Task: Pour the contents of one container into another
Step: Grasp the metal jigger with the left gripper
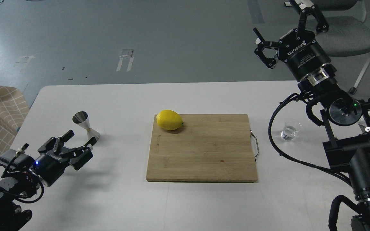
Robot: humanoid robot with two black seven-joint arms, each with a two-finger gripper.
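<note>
Nothing was held yet. The left gripper [81,137] stood spread, the jigger [85,124] just beyond its fingertips. The right gripper [288,29] gaped high above; the tumbler [291,130] sat well below, needing a descent and grasp.

The table [185,99] carries all items. The cutting board [204,150] lies at the table centre. The lemon [170,120] rests on the board at its far left corner. The jigger [85,124] stands on the table, well apart to the left of the board. The left gripper [79,141] sits just near of the jigger, at the near left of the table. The tumbler [291,130] stands on the table to the right of the board. The right gripper [287,27] hangs beyond the far right table edge, well apart from the tumbler.
</note>
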